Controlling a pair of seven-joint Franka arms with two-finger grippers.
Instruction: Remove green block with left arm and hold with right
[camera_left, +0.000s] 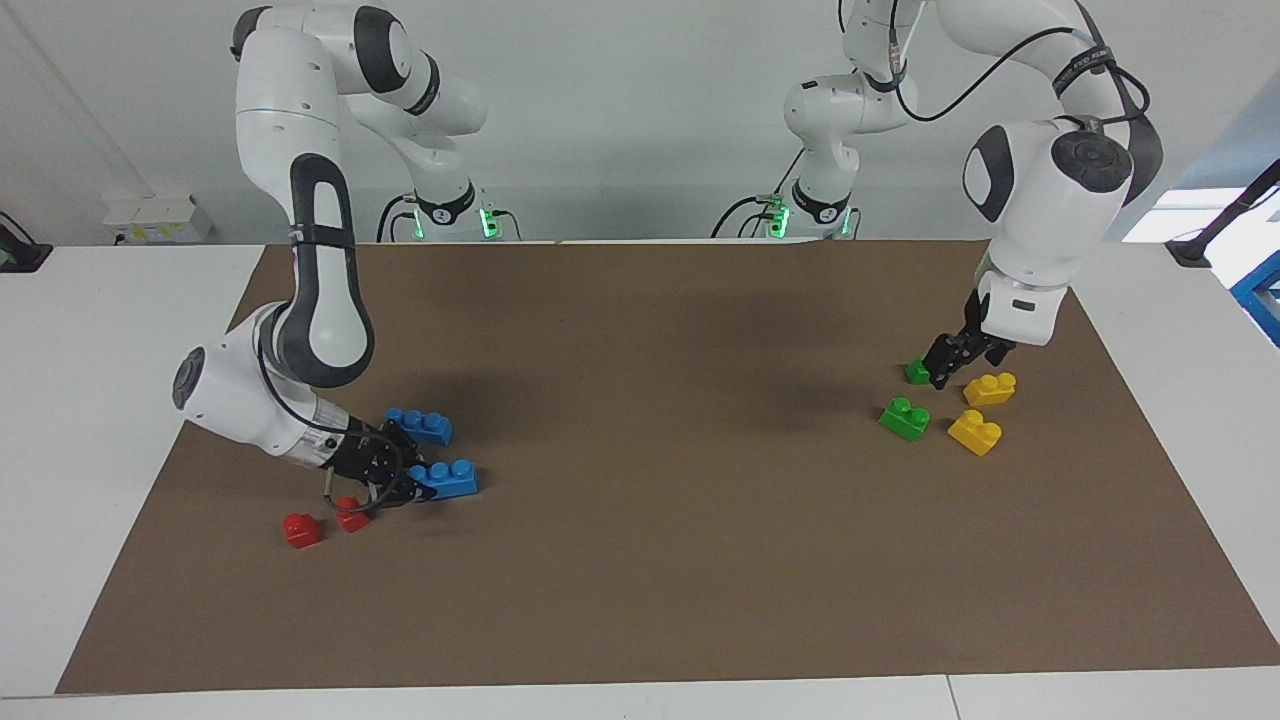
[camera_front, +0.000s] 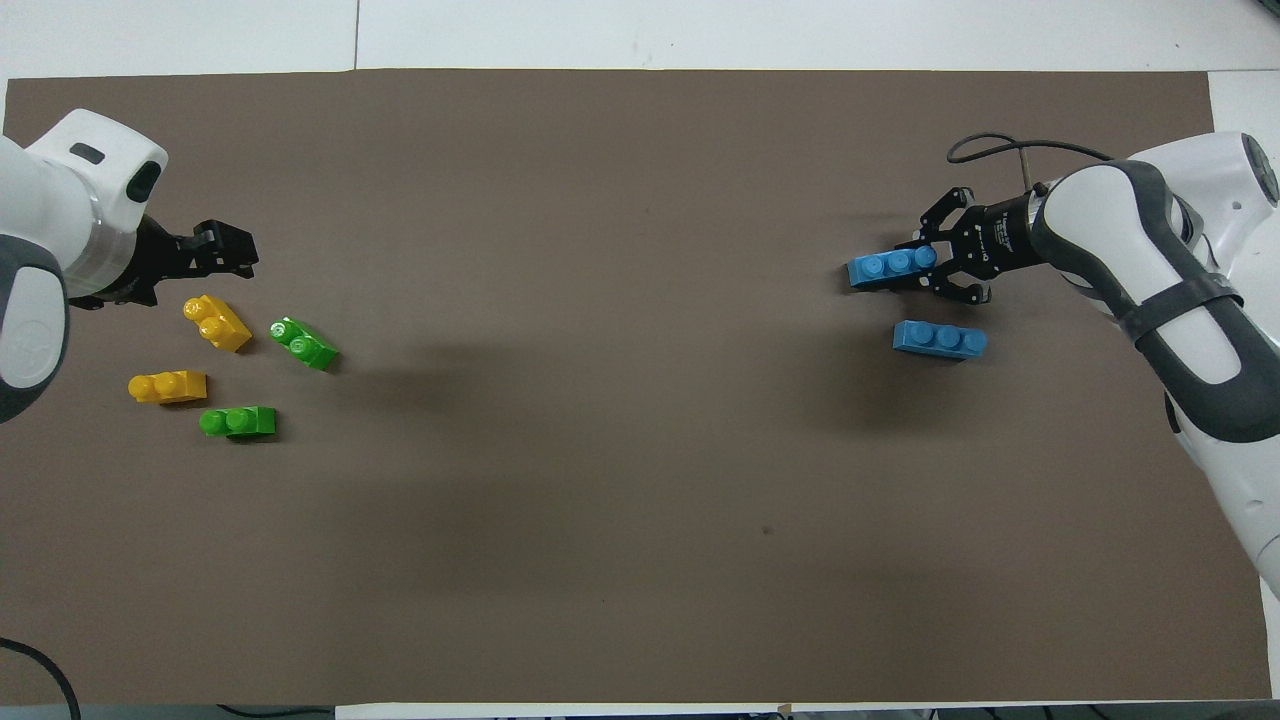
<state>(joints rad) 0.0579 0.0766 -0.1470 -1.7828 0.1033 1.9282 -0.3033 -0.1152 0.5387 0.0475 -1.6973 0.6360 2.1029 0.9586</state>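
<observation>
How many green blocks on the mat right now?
2, both loose at the left arm's end of the mat beside the yellow blocks: one green block farther from the robots, the other green block nearer to them. None looks hidden.

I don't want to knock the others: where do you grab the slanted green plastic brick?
Judging by its pose, from straight above, pinching the slanted green two-stud plastic brick across its long flat sides, grip turned to match the slant. Its studs face up and the nearest yellow plastic brick lies apart.
</observation>
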